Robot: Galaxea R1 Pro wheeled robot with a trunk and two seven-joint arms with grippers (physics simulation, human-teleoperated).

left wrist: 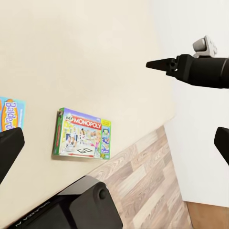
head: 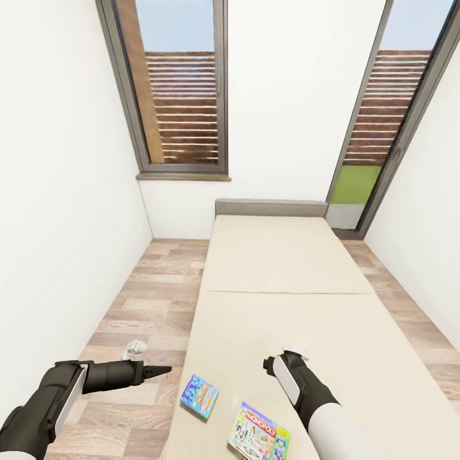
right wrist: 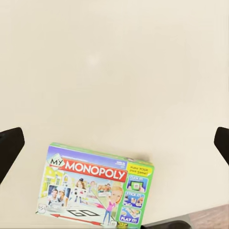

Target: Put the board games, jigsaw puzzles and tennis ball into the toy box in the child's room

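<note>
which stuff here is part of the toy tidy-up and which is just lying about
Part of the job:
- Monopoly board game, lying flat on the bed
- blue cartoon board game, flat beside it, apart

Just there:
- windows
- wood plank floor
- white walls

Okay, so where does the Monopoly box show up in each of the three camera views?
Head view: Monopoly box at the bottom centre, on the bed.
Left wrist view: left of centre, near the mattress edge.
Right wrist view: bottom, left of centre.
Shared landmark: the beige mattress it lies on.
</note>
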